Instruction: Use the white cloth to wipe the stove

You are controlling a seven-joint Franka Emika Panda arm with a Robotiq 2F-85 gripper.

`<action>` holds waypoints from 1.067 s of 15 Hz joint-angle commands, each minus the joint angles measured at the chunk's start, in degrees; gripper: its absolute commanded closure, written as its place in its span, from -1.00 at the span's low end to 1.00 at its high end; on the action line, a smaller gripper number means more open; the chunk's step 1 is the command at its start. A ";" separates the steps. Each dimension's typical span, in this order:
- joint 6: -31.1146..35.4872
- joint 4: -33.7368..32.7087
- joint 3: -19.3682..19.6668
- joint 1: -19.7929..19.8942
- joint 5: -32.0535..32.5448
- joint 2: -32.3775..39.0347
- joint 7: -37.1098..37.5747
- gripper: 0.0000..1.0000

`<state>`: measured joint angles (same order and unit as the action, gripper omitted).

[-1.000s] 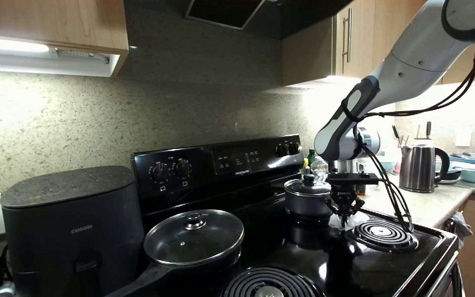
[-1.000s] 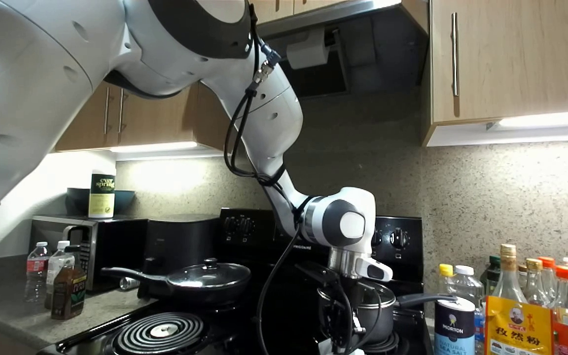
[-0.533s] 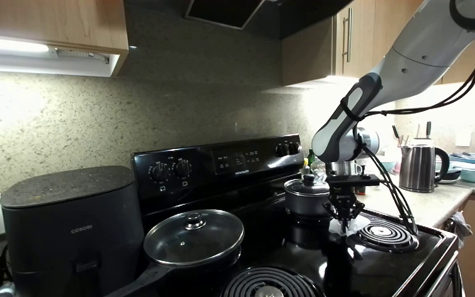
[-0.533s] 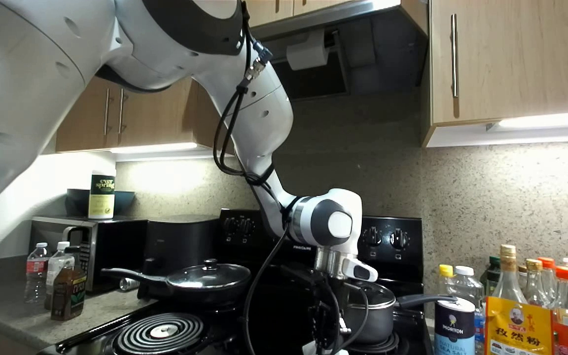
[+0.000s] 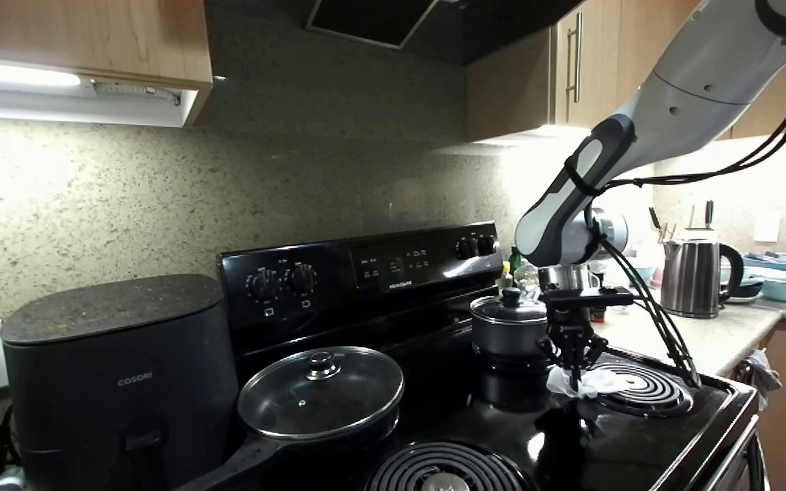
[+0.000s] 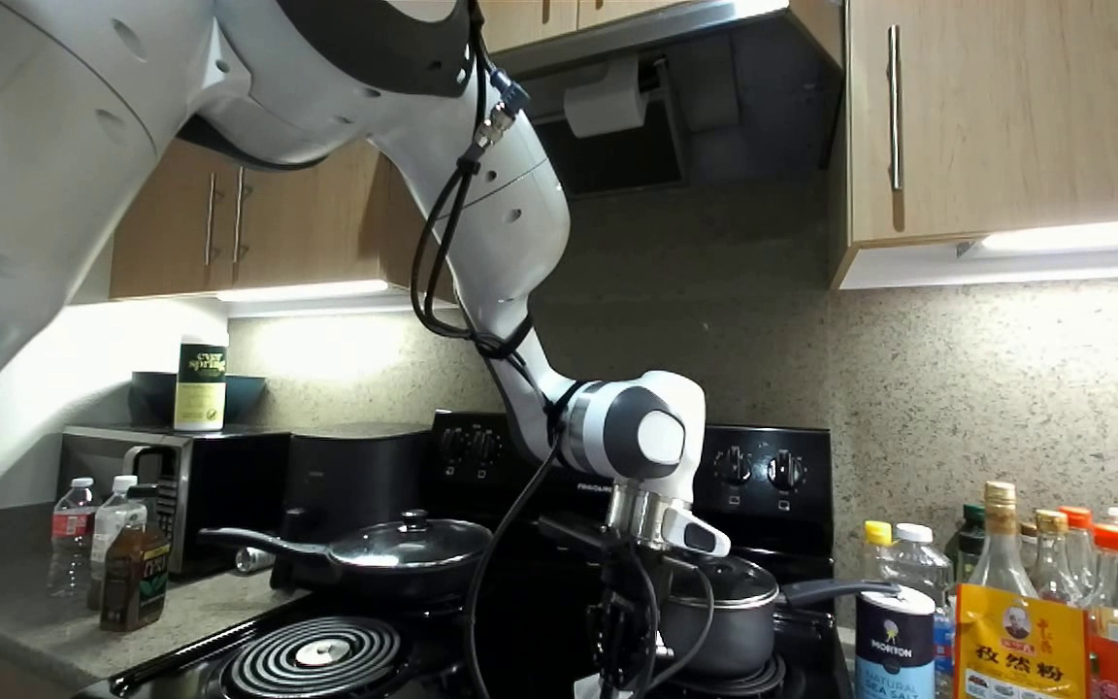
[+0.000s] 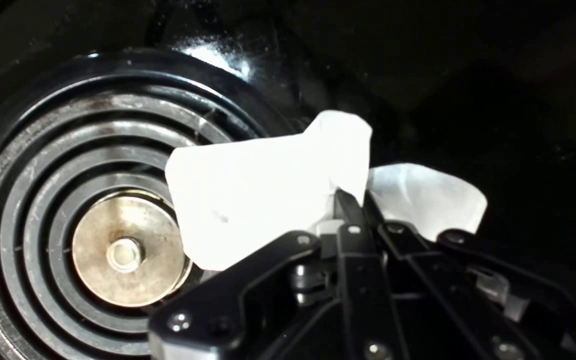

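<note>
White cloth (image 7: 248,195) at ctr of wrist view, overlapping stove burner (image 7: 123,217) at frame left; contact unclear. Gripper (image 7: 355,198) clamped on its bunched pt. Est. light, soft, limp; best held mid-fold.

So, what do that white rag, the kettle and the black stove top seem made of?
White cloth: soft fabric, judging by its loose folds, though perhaps paper; glare hides any weave.
Kettle: probably brushed stainless steel, given its silvery, streaked sheen.
Stove top: glossy black, perhaps enamelled metal or glass; its mirror-like reflections fit either.
</note>
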<state>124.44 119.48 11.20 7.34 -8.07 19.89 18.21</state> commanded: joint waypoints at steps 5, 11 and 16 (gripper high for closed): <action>1.08 2.67 -2.73 -2.89 4.18 -0.33 -1.68 1.00; -0.19 0.94 -4.08 -4.87 6.55 -0.47 -0.62 0.98; -0.19 1.03 -4.23 -5.27 7.22 -0.53 -0.61 1.00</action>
<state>124.41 120.65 7.21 1.83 -0.95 19.33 17.55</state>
